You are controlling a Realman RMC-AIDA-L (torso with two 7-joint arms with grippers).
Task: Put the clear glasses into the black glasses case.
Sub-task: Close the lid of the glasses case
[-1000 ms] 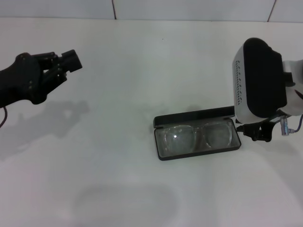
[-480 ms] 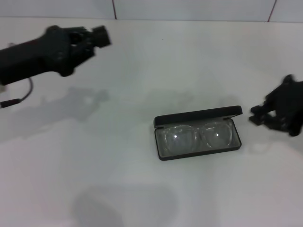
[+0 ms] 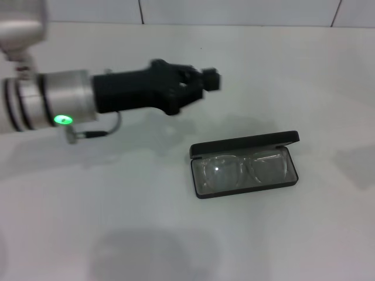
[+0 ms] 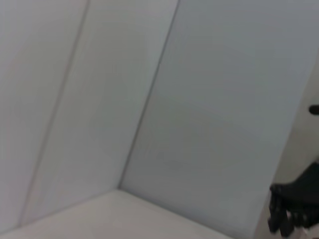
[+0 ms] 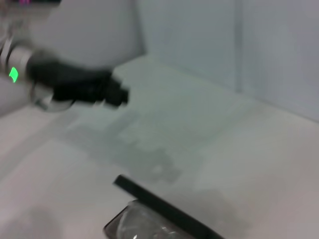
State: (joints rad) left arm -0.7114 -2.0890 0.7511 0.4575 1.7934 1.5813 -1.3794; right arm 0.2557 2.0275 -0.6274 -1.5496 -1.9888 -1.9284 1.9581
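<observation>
Clear glasses (image 3: 241,168) lie lenses-up inside black glasses case (image 3: 245,164), lid up, on white surface (image 3: 176,234) right of centre — left pincer (image 3: 210,80) hangs above, far-left of case, prob. to shut lid; grip state can't tell; right pincer out of head view.

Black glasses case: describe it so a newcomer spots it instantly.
On the white table, look right of centre, ahead of the left gripper that reaches in from the left. The black glasses case lies open there, a flat rounded rectangle. It alone holds the clear glasses on its grey lining.
</observation>
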